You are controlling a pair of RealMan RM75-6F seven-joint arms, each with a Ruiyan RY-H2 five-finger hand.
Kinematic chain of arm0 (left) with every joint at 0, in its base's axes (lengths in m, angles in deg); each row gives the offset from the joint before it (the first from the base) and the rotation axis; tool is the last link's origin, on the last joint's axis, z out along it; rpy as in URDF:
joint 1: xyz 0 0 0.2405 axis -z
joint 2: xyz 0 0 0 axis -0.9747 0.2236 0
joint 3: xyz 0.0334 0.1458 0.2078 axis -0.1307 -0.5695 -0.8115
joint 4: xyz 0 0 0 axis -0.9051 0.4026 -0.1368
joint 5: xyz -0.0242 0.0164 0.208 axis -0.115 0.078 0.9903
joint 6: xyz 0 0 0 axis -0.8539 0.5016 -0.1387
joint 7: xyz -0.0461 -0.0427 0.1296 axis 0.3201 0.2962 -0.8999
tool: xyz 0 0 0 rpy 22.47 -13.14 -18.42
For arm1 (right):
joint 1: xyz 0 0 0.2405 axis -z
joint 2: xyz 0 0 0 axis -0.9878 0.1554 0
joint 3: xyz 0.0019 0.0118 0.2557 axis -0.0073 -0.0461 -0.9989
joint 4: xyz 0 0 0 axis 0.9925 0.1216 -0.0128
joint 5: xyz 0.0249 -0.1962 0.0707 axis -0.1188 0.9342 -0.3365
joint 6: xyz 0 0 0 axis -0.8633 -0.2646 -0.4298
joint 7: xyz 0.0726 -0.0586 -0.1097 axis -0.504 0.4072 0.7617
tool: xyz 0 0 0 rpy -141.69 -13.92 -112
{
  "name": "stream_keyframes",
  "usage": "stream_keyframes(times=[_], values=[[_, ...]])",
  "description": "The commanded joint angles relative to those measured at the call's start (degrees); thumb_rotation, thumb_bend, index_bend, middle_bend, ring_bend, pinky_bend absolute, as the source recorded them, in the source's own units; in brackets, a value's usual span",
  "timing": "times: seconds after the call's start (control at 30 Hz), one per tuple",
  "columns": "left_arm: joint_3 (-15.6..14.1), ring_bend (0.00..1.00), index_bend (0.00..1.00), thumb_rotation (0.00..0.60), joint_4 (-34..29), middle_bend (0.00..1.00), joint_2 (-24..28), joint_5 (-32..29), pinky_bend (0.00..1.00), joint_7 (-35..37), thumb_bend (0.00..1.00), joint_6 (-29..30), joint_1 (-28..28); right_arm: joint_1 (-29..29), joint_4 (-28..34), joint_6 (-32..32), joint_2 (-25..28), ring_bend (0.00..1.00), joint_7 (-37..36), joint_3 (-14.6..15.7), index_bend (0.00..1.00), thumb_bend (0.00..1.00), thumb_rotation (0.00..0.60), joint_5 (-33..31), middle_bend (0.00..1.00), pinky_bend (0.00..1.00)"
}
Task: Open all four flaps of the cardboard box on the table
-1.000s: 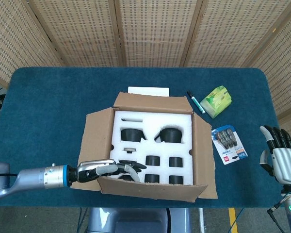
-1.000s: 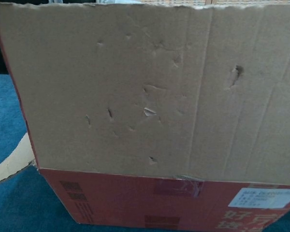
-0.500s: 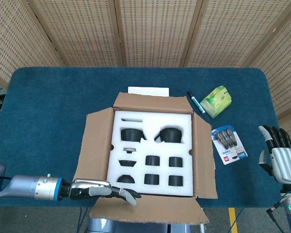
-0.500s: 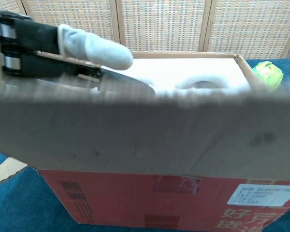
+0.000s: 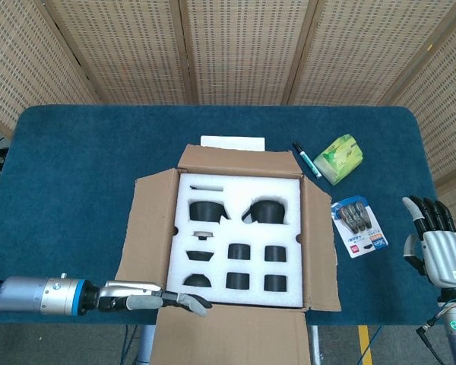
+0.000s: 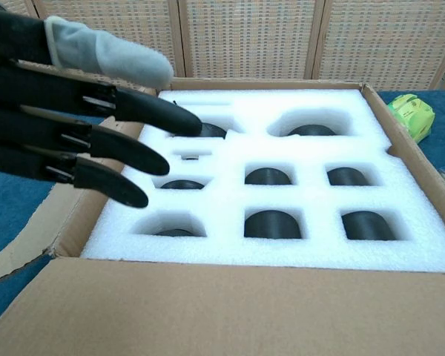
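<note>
The cardboard box [image 5: 239, 228] sits mid-table with white foam [image 6: 282, 200] and black parts showing inside. Its back flap [image 5: 239, 160], left flap [image 5: 148, 228] and right flap [image 5: 321, 243] lie spread outward. The front flap [image 5: 232, 338] is folded out and down toward me and fills the bottom of the chest view [image 6: 230, 311]. My left hand [image 5: 156, 299] is stretched flat at the box's near left corner, fingers [image 6: 126, 111] extended over the foam and holding nothing. My right hand [image 5: 433, 243] stands off at the table's right edge, fingers apart and empty.
A green packet [image 5: 340, 158] and a marker pen [image 5: 302, 160] lie behind the box to the right. A blister pack [image 5: 359, 226] lies between the box and my right hand. White paper [image 5: 232, 141] pokes out behind the box. Blue cloth covers the table [image 5: 76, 167].
The front flap has swung from upright to folded outward and down. My left hand has drawn back toward the near left edge, off the flap. The right hand has barely moved.
</note>
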Motion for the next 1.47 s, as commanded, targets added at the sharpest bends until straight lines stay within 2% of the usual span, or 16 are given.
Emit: stream_keyframes(times=[0.03, 0.1, 0.3, 0.5, 0.57, 0.67, 0.73, 0.8, 0.87, 1.07, 1.23, 1.47], values=[[1.2, 0.0, 0.1, 0.016, -2.1, 0.0, 3.1, -7.2, 0.0, -14.1, 0.36, -3.9, -3.4, -0.2, -0.1, -0.2, 0.0, 0.0, 0.0, 0.0, 0.03, 0.83, 0.6, 0.0, 0.08, 0.0], [2.0, 0.0, 0.1, 0.019, -3.4, 0.0, 4.1, -10.1, 0.0, -20.5, 0.36, -5.8, -4.8, -0.3, -0.1, -0.4, 0.0, 0.0, 0.0, -0.1, 0.03, 0.83, 0.6, -0.1, 0.08, 0.0], [5.3, 0.0, 0.1, 0.028, -6.4, 0.0, 7.4, -22.3, 0.0, -45.7, 0.37, -10.7, -11.3, -0.6, -0.3, -0.9, 0.1, 0.0, 0.1, -0.2, 0.03, 0.83, 0.6, -0.4, 0.08, 0.0], [8.6, 0.0, 0.1, 0.044, -8.7, 0.0, 8.0, -35.1, 0.0, -68.9, 0.37, -10.6, -18.5, -1.0, -0.6, -1.7, 0.1, 0.0, 0.0, -0.4, 0.03, 0.83, 0.6, -0.9, 0.08, 0.0], [9.4, 0.0, 0.1, 0.059, -9.2, 0.0, 7.8, -38.3, 0.0, -74.6, 0.38, -9.8, -20.5, -1.2, -0.7, -1.9, 0.1, 0.0, 0.1, -0.4, 0.03, 0.83, 0.6, -0.9, 0.08, 0.0], [10.8, 0.0, 0.1, 0.128, -9.7, 0.0, 7.3, -43.5, 0.0, -84.3, 0.38, -7.6, -24.0, -1.5, -0.8, -2.4, 0.1, 0.0, 0.5, -0.5, 0.03, 0.83, 0.6, -1.1, 0.08, 0.0], [11.7, 0.0, 0.1, 0.229, -10.1, 0.0, 6.6, -47.0, 0.0, -91.3, 0.38, -6.3, -26.3, -1.7, -0.8, -2.9, 0.2, 0.0, 1.2, -0.5, 0.03, 0.83, 0.6, -1.4, 0.08, 0.0], [12.2, 0.0, 0.1, 0.28, -10.3, 0.0, 6.2, -49.8, 0.0, -96.8, 0.38, -5.1, -28.2, -2.0, -0.7, -3.3, 0.2, 0.0, 1.4, -0.5, 0.03, 0.83, 0.6, -1.6, 0.07, 0.0], [12.6, 0.0, 0.1, 0.305, -10.3, 0.0, 5.6, -52.4, 0.0, -103.0, 0.38, -3.6, -30.2, -2.2, -0.7, -3.6, 0.2, 0.0, 1.8, -0.6, 0.03, 0.83, 0.6, -1.8, 0.07, 0.0], [14.8, 0.0, 0.1, 0.335, -9.8, 0.0, 2.4, -58.7, 0.0, -114.7, 0.38, 3.3, -36.7, -2.6, -0.5, -3.9, 0.2, 0.0, 3.1, -0.8, 0.03, 0.83, 0.6, -2.2, 0.07, 0.0], [16.2, 0.0, 0.11, 0.346, -8.1, 0.0, 0.2, -60.6, 0.0, -118.9, 0.38, 8.3, -41.4, -2.8, 0.0, -3.9, 0.3, 0.0, 4.2, -1.0, 0.03, 0.83, 0.6, -2.6, 0.07, 0.0], [17.0, 0.0, 0.11, 0.36, -6.5, 0.0, -2.2, -58.7, 0.0, -121.9, 0.38, 14.2, -47.2, -3.0, 0.6, -4.0, 0.3, 0.0, 5.2, -1.1, 0.03, 0.83, 0.6, -3.2, 0.07, 0.0]])
